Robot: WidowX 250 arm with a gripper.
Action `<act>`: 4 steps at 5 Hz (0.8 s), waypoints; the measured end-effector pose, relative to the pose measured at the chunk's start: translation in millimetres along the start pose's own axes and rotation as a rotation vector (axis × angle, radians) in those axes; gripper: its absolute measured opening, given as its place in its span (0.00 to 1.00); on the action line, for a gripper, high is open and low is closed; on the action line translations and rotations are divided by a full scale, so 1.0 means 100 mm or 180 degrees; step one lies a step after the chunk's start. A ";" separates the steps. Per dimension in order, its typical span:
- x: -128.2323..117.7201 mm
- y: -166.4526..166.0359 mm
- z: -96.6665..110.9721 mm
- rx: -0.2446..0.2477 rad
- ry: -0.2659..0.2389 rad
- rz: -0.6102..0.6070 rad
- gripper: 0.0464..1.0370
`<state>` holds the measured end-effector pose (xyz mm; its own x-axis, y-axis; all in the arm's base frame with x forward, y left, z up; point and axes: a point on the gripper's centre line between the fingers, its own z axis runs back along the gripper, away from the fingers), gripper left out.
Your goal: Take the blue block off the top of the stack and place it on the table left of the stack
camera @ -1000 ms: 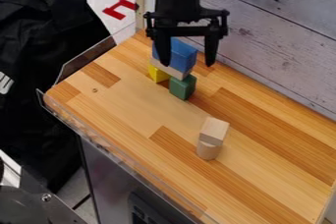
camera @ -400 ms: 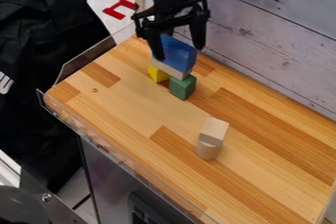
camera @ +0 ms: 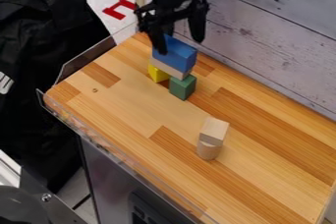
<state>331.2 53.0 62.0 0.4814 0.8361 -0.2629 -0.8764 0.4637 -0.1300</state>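
From my camera, one tip of the pincer (camera: 181, 46) hides a bit of the blue block (camera: 175, 59); I can't tell whether they touch. Its fingers stand apart. The pale slab (camera: 169, 70) under the blue block partly covers one yellow block (camera: 157, 74) and one green block (camera: 183, 87), far left on the counter (camera: 141, 107). Nearer and right, I count two pale blocks (camera: 213, 131), stacked, the lower one's top hidden.

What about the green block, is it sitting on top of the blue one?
No, the green block stands on the wooden counter, lower than the blue block.
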 end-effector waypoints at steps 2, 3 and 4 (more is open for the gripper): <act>0.14 0.00 -0.13 0.0080 -0.0105 0.0314 0.96; 0.19 0.03 -0.20 0.0122 -0.0082 0.0413 0.93; 0.25 0.05 -0.26 0.0132 -0.0043 0.0490 0.66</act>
<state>338.6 68.7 30.3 0.3417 0.9020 -0.2639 -0.9387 0.3411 -0.0496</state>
